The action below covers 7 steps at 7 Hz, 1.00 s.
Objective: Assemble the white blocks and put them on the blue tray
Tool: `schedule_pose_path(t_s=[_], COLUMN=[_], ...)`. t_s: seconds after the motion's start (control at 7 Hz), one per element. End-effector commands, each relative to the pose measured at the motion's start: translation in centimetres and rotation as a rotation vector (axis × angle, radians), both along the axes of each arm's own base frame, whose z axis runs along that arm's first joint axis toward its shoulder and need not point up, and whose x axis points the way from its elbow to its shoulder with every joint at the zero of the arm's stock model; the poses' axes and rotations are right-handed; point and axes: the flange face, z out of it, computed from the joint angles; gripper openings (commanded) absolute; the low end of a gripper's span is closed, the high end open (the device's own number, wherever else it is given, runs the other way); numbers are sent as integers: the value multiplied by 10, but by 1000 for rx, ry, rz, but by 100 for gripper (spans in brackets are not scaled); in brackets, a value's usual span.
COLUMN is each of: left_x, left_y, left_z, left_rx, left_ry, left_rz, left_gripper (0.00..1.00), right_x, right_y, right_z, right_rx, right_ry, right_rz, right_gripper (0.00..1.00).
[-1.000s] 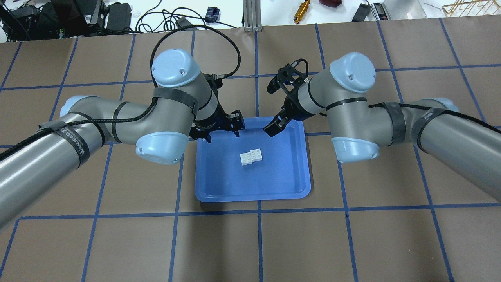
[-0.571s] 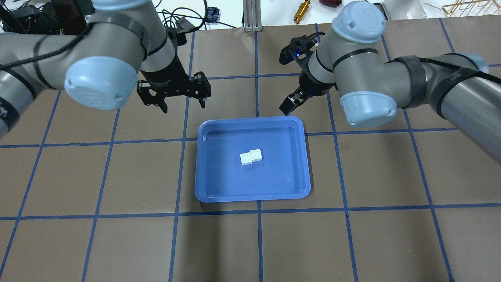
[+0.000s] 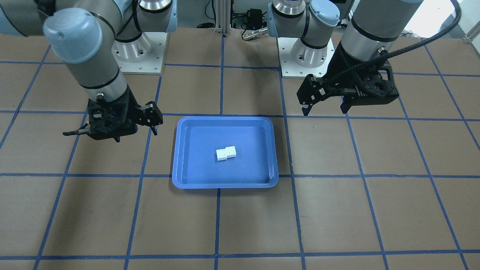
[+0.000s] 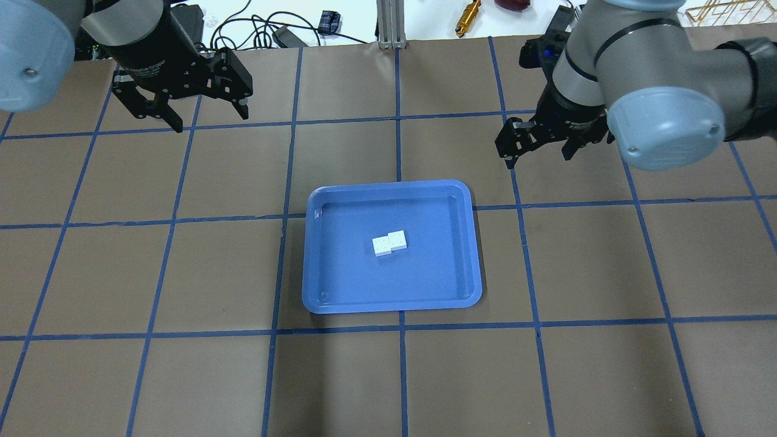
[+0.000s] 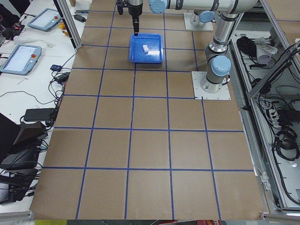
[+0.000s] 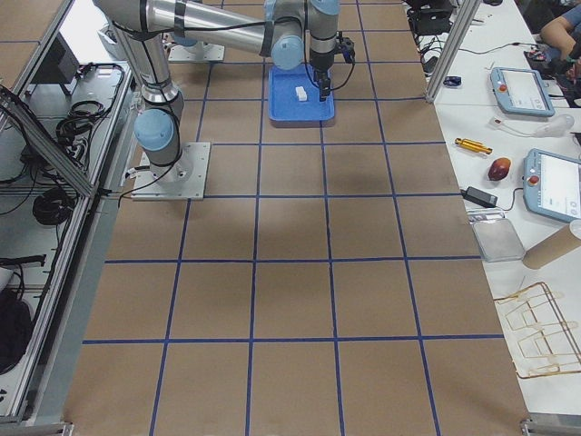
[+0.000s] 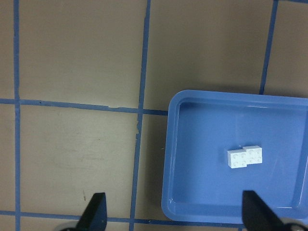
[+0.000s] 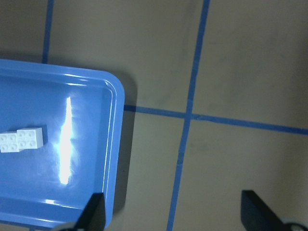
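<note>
The two white blocks (image 4: 389, 243) are joined with an offset and lie near the middle of the blue tray (image 4: 340, 285). They also show in the front view (image 3: 226, 153) and in both wrist views (image 7: 245, 157) (image 8: 21, 140). My left gripper (image 4: 210, 118) is open and empty, high above the table, far to the left of the tray. My right gripper (image 4: 539, 156) is open and empty, above the table just past the tray's far right corner. In the front view the left gripper (image 3: 324, 111) is on the right and the right gripper (image 3: 135, 135) on the left.
The brown table has a grid of blue tape lines (image 4: 400, 118). Cables and small tools (image 4: 467, 15) lie beyond the far edge. The two robot bases (image 3: 305, 52) stand on plates at the robot's side of the table.
Both arms have risen and drawn outward from the tray, the left further to the left, the right to the right. The joined blocks have not moved.
</note>
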Motion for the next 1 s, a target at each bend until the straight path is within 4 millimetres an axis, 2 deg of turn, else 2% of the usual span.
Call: schedule_pose_path(t_s=[0.0,0.29,0.43,0.71,0.86], left_x=[4,3,3,2,2], left_y=[6,14,17,20,19], left_z=[10,14,17,19,17], left_rx=[-17,-28,-34,-31,-28], left_ry=[-13,-21,-21,-21,-19], left_rz=[-40,-146,-148,-149,-147], left_gripper=[100,100,100,100,100], right_x=[-26,-22,-21,-19,-19], right_y=[42,68,75,89,88], right_z=[38,64,73,83,81], right_rx=[51,38,19,26,31], right_ry=[17,10,9,13,15], right_rz=[-219,-229,-233,-233,-234], right_gripper=[100,100,100,100,100])
